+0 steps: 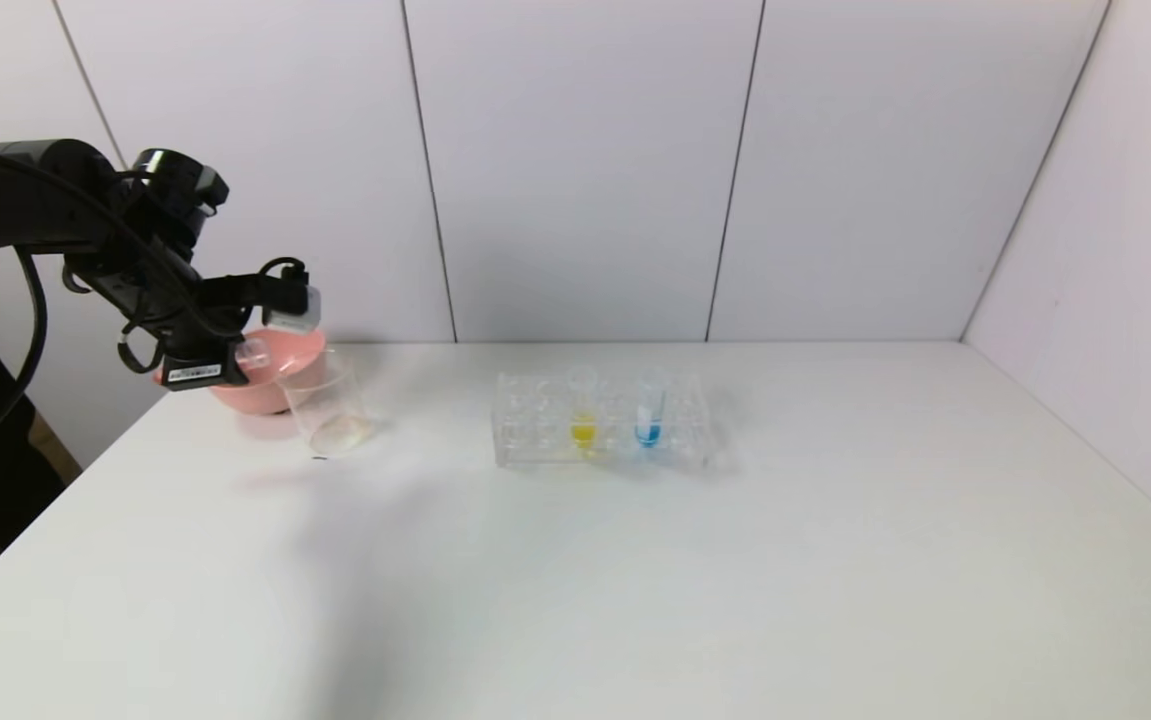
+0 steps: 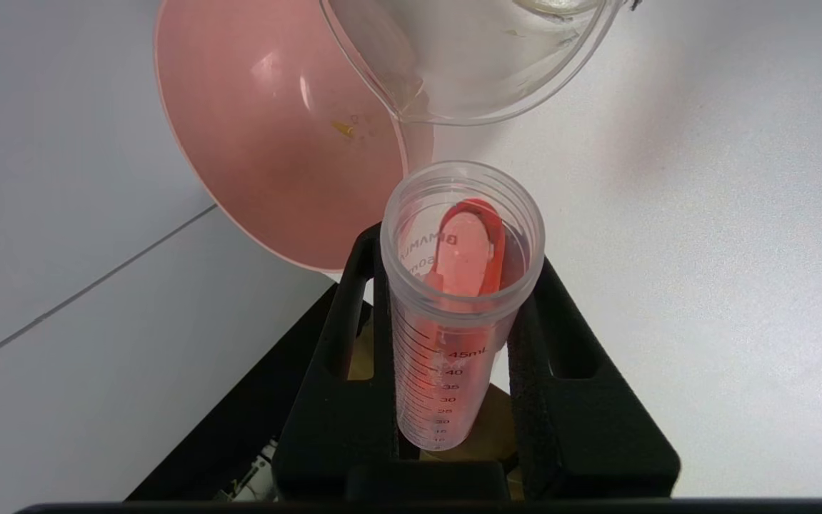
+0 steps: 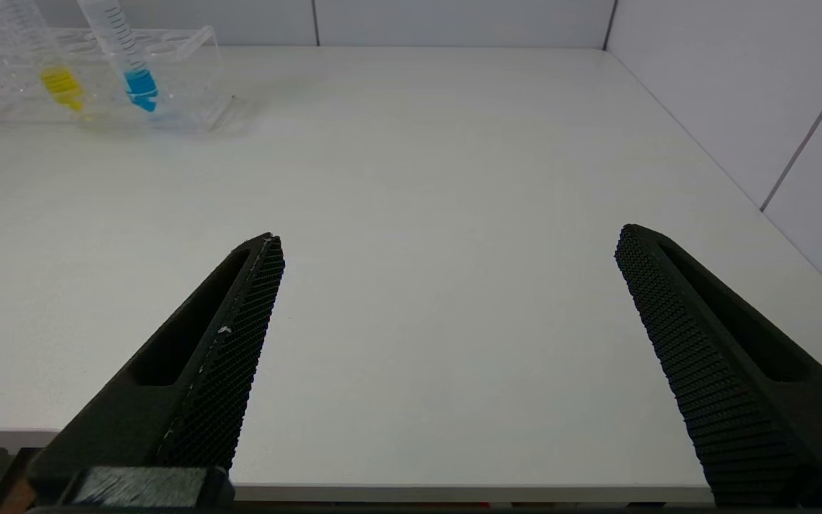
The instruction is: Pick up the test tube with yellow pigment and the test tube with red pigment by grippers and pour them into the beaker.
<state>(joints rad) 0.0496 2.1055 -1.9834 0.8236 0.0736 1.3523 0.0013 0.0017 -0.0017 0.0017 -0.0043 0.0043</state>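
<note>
Now the left gripper (image 2: 453,371), clamped on the red tube (image 2: 457,300), holds it tilted, mouth just short of the beaker (image 2: 482,64) beside the pink bowl (image 2: 275,143). Bring the lip over the beaker rim before tipping further. Right gripper (image 3: 446,307) waits wide open, well apart from the yellow tube (image 3: 53,64) in the rack (image 3: 189,71)

I'm seeing red liquid streaking the clear, black-graduated test tube with red pigment (image 2: 453,300), against a pink bowl (image 2: 268,135) and colourless beaker (image 2: 468,64). Both grippers' pads are showing black: left gripper (image 2: 457,343), right gripper (image 3: 446,285), cross-hatched. Rack tubes are glowing yellow (image 1: 583,432) and blue (image 1: 648,434) on the white table (image 1: 735,580).
</note>
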